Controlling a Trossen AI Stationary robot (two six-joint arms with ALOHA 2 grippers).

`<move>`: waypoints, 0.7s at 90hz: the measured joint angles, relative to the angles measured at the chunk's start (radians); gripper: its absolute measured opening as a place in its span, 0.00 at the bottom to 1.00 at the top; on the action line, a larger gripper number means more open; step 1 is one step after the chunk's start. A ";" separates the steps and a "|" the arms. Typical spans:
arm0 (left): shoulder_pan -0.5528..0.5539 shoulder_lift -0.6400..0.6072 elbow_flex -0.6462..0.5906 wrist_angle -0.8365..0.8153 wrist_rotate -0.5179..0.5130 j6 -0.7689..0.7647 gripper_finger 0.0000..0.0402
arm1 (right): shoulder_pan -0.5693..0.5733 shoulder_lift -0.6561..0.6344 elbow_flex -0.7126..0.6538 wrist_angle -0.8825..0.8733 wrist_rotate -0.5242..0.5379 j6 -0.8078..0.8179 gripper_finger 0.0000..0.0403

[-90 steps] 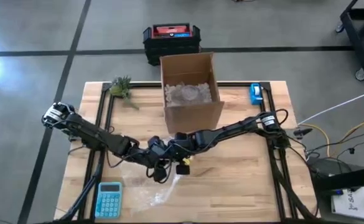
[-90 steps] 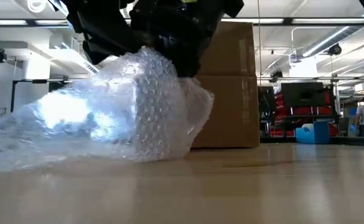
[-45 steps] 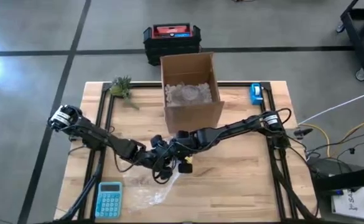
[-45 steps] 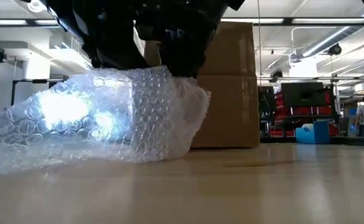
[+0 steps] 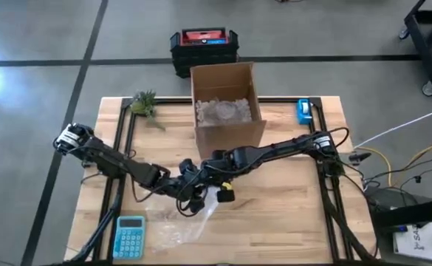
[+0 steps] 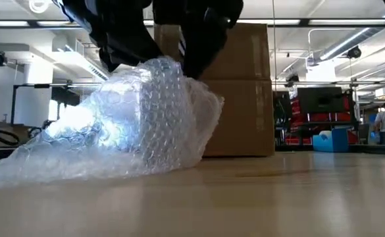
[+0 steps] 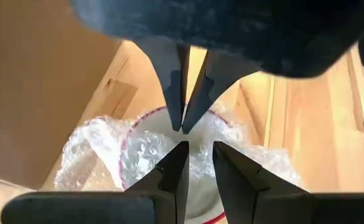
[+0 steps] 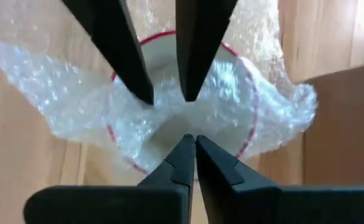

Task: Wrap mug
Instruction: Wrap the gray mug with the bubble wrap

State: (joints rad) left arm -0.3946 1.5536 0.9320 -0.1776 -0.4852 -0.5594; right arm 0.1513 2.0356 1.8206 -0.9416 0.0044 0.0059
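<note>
Both hands meet over the mug point(image 8: 182, 124), which stands on the bench point(image 5: 289, 214) just in front of the cardboard box point(image 5: 227, 103), half swaddled in bubble wrap point(image 6: 126, 125); only its white mouth with a red rim shows through the plastic in the wrist views. The right hand point(image 8: 189, 146) has its fingers drawn together, apparently pinching a fold of wrap at the mug's mouth, though whether any film actually sits between them is hard to make out. The left hand point(image 7: 197, 155) has its fingers a little apart, poised just above the rim and gripping nothing that can be seen. The chief risk is that the wrap springs back: the sheet looks loose and puffy in the low view, with a long tail trailing flat across the bench, so if the pinch lets go before the fold is tucked in, the cover will likely open again. With two hands crowded over one small opening, their fingers could also knock together, or push the rim sideways and tip the mug. A pull on the tail could drag the mug away from the box.
</note>
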 joint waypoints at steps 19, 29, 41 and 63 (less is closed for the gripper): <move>0.001 0.005 -0.007 -0.012 0.008 0.000 0.15 | 0.002 -0.034 0.004 -0.043 -0.006 -0.010 0.01; 0.004 0.006 -0.007 -0.006 0.004 0.000 0.15 | 0.005 -0.058 0.012 -0.035 -0.005 -0.010 0.01; 0.003 0.006 -0.007 -0.007 0.003 0.001 0.15 | 0.018 -0.063 0.010 0.041 -0.028 -0.007 0.01; 0.003 0.006 -0.007 -0.008 0.001 0.000 0.15 | 0.039 0.017 0.010 0.159 -0.059 -0.015 0.01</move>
State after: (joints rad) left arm -0.3916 1.5600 0.9249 -0.1852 -0.4845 -0.5595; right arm 0.1902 2.0526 1.8303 -0.7828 -0.0541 -0.0095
